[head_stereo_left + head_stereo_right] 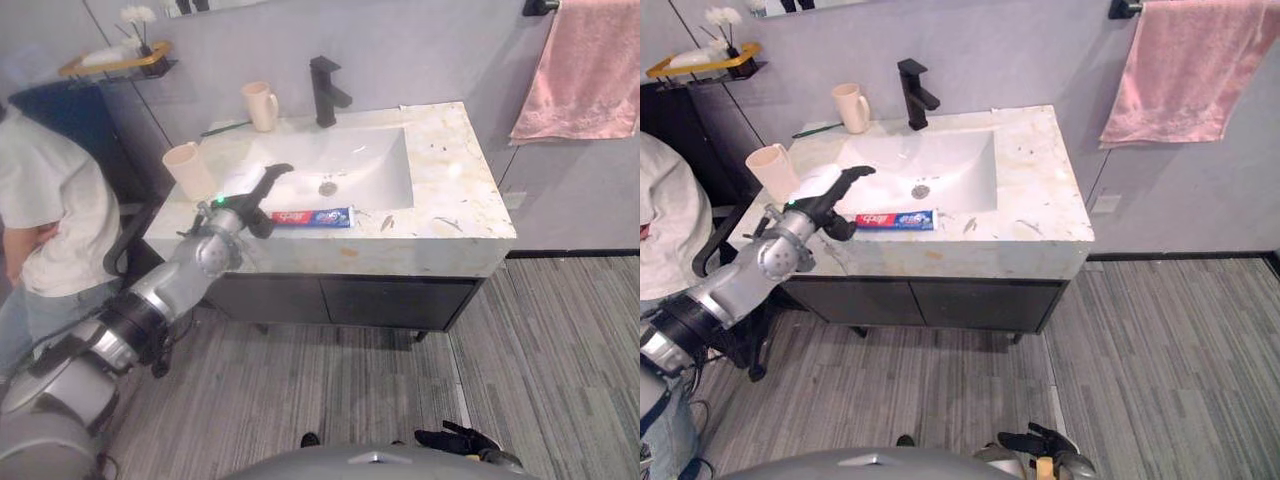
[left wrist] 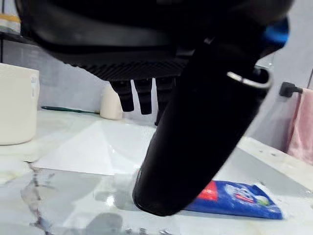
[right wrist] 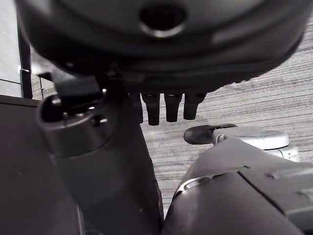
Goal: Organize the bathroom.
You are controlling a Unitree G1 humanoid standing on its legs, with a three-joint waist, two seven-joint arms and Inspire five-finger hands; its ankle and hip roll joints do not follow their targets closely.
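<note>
Reaching my left hand (image 1: 255, 195), fingers straight and holding nothing, toward the toothpaste tube (image 1: 312, 217) lying on the counter (image 1: 455, 185) before the basin, I am probably needing a lower, centred grasp.

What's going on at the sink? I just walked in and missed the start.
The left robot hand is reaching over the front edge of the counter, fingers open, right beside a toothpaste tube lying in front of the basin; it hasn't gripped it. Two cups stand on the counter's left side, with a toothbrush near the back one. The right robot hand hangs low over the floor.
</note>
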